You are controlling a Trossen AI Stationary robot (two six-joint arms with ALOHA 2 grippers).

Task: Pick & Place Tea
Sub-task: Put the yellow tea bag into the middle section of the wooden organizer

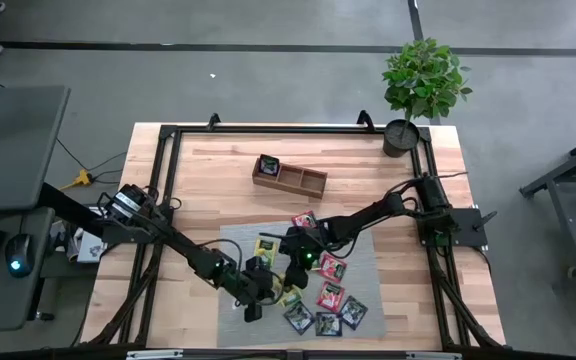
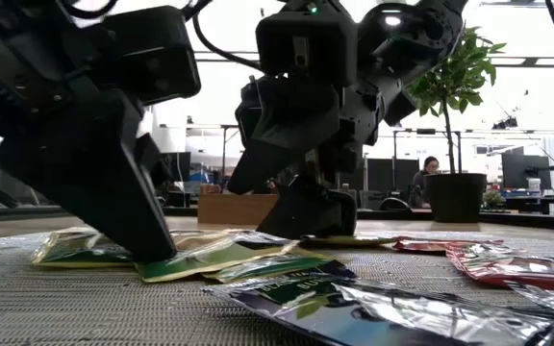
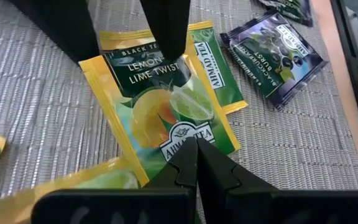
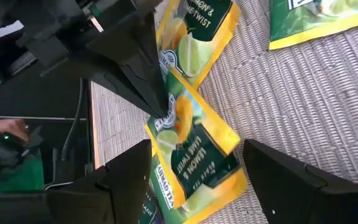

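The tea (image 1: 313,290) lies as a loose scatter of flat sachets on the grey mat (image 1: 368,250) in the lower middle of the high view, red-pink and dark ones to the lower right, yellow-green ones toward the centre. Several overlap, which probably explains why both arms work on one packet: a thin sachet lying flat on a woven mat gives the fingers no edge to catch, so one gripper pins it while the other comes for the free edge.

The lemon-lime sachet (image 3: 166,112) sits at the centre of the left wrist view, resting partly on another yellow-green packet. The left gripper (image 3: 196,163) has its fingers pressed together, their tips down on the near edge of that sachet; it looks like a pinch on the rim or a press to hold the packet down, and I cannot tell which.

The right gripper (image 4: 194,171) stands spread wide, its two fingers either side of the same sachet in the right wrist view, holding nothing. One of its fingers appears to touch the printed end of the packet in the left wrist view.

The wooden tray (image 1: 289,175) waits well apart, in the upper middle of the tabletop (image 1: 208,180), with one dark sachet in its left compartment.
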